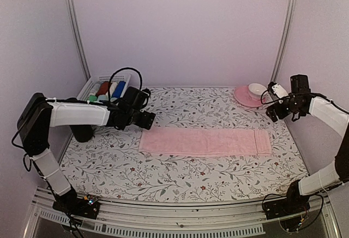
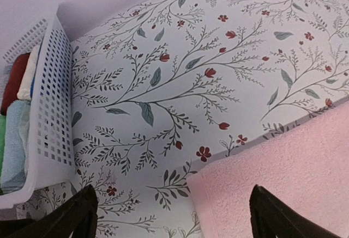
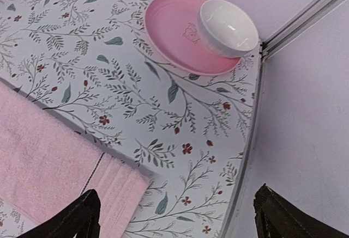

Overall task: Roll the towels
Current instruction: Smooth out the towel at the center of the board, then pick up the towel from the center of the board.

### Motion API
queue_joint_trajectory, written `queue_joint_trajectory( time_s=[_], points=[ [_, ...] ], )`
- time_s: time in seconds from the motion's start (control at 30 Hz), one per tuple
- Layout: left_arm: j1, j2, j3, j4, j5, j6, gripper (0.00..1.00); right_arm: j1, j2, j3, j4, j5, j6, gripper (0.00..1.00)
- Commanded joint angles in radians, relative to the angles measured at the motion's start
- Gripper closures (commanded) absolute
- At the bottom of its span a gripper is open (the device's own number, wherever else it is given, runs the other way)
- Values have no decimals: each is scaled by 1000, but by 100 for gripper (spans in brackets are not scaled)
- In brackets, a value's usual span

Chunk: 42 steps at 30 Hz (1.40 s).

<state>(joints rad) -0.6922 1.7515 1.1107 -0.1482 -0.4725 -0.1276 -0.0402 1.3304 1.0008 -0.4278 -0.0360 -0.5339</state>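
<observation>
While the pink towel (image 1: 204, 141) lies flat and unrolled across the middle of the table (image 1: 180, 181), one gripper hangs at each of its ends. The left gripper (image 1: 146, 119) is by the far left corner, its jaws wide apart and holding nothing. The right gripper (image 1: 274, 111) is by the right end, near the saucer (image 1: 242, 97), also spread wide and empty.
</observation>
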Motion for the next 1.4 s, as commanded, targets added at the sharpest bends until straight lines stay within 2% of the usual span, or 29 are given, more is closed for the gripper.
queue_joint_trajectory(
  time_s=[0.0, 0.13, 0.17, 0.3, 0.53, 0.67, 0.8, 0.93, 1.13, 1.3, 1.37],
  points=[
    [-51, -106, -78, -8, -7, -40, 3, -22, 20, -70, -147, -161, 34, 3],
    [-113, -161, -134, -14, -52, -43, 3, -30, 58, -126, -200, -199, 34, 15],
    [-125, -171, -147, -18, -59, -45, 3, -34, 66, -131, -209, -207, 23, 21],
    [-162, -198, -188, -24, -82, -57, 3, -86, 113, -117, -224, -188, 21, 25],
    [-184, -201, -227, 7, -109, -57, 3, -87, 228, -108, -248, -219, -7, 32],
    [-189, -189, -235, 27, -127, -45, 3, -86, 274, -113, -232, -218, 0, 39],
    [-190, -176, -243, 41, -133, -38, 3, -86, 309, -115, -195, -178, 19, 54],
    [-190, -172, -253, 54, -136, -35, 3, -87, 373, -105, -161, -141, 35, 61],
    [-191, -182, -273, 70, -150, -29, 3, -87, 494, -45, -121, -75, 44, 79],
    [-191, -184, -288, 83, -164, -25, 3, -90, 555, 42, -117, -38, 54, 80],
    [-190, -182, -291, 86, -170, -25, 3, -90, 578, 81, -120, -31, 62, 77]
  ],
)
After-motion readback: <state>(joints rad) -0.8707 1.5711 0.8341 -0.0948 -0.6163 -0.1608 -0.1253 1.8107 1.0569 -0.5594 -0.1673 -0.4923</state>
